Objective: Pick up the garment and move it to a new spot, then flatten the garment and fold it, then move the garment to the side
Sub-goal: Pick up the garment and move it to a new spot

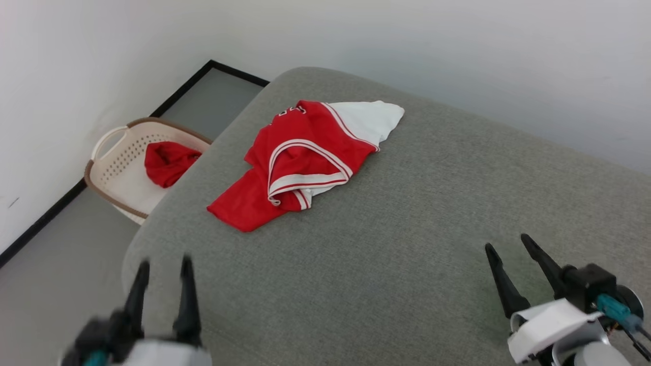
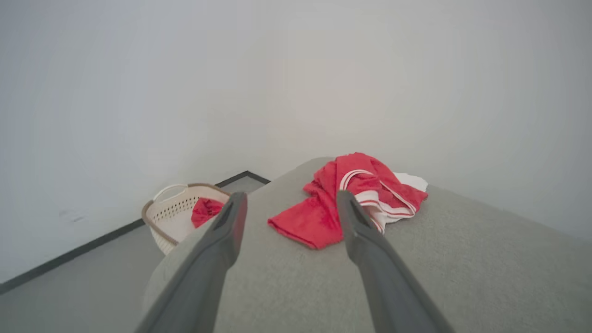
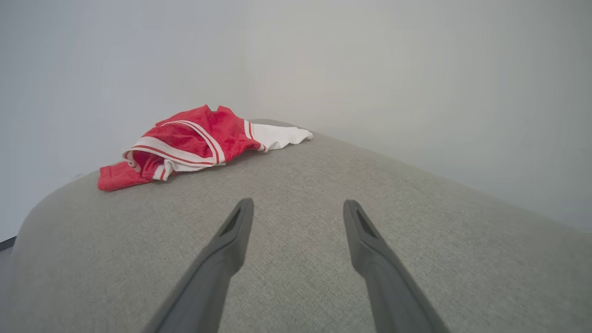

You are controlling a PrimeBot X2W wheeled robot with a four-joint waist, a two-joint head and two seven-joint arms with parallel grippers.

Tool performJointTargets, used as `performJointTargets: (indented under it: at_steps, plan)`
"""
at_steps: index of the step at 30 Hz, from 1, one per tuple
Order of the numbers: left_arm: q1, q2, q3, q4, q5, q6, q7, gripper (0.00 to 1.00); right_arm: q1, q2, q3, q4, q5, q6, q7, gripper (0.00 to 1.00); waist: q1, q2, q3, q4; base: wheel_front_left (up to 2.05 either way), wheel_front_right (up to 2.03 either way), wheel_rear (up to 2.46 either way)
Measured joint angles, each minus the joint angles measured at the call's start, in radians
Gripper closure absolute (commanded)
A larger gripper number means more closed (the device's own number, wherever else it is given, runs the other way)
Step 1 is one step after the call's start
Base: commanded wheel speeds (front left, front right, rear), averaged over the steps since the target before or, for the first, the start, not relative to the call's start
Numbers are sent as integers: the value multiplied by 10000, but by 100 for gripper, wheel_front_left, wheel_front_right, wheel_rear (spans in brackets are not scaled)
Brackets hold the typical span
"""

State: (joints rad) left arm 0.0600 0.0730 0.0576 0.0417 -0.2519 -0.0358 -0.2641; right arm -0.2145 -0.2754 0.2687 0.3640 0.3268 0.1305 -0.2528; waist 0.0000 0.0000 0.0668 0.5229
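The garment [image 1: 300,160] lies crumpled on the grey upholstered surface [image 1: 407,229], red with a white sleeve toward the far side and white-and-red striped trim on top; a bit of its print peeks out at the far edge. My left gripper [image 1: 165,264] hovers open at the near left, short of the garment [image 2: 351,203] and holding nothing. My right gripper [image 1: 508,244] stands open at the near right, well away from the garment [image 3: 194,143], its fingers empty.
A cream laundry basket [image 1: 122,152] with a brown rim sits on the floor past the left edge, holding a plain red cloth [image 1: 168,162]. White walls close in behind. The basket [image 2: 171,215] also appears left of my left fingers.
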Motion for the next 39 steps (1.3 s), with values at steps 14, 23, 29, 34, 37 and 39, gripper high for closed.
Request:
performJointTargets:
  at_steps: [14,23,29,34,37,39]
  plan:
    - [-6660,3191,196,3639,-828,-920,192,0,-656,203,928,-1703,-780,8,314,0,0,0,97,-1598,0,0,0]
    - [-9784,4744,-955,7775,-2945,-928,1732,0,-1855,274,1312,-1797,-637,8,148,0,0,0,1446,-3104,0,0,0]
    - [-10599,4844,-1988,9423,-4215,-945,4322,0,-1967,257,1384,-1728,-583,8,15,0,0,0,2510,-3992,0,0,0]
    - [-10705,5070,-2422,10460,-4968,-951,6192,0,-2053,247,1517,-1847,-585,8,-33,0,-1,0,3177,-4615,0,0,0]
    - [-10774,5083,-2495,10809,-5373,-949,7083,0,-2086,251,1565,-1977,-608,8,-40,0,0,0,3471,-4922,0,0,0]
    - [-10854,5102,-2497,10995,-5641,-949,7574,0,-2108,236,1586,-2077,-627,8,-42,0,0,0,3637,-5080,0,0,0]
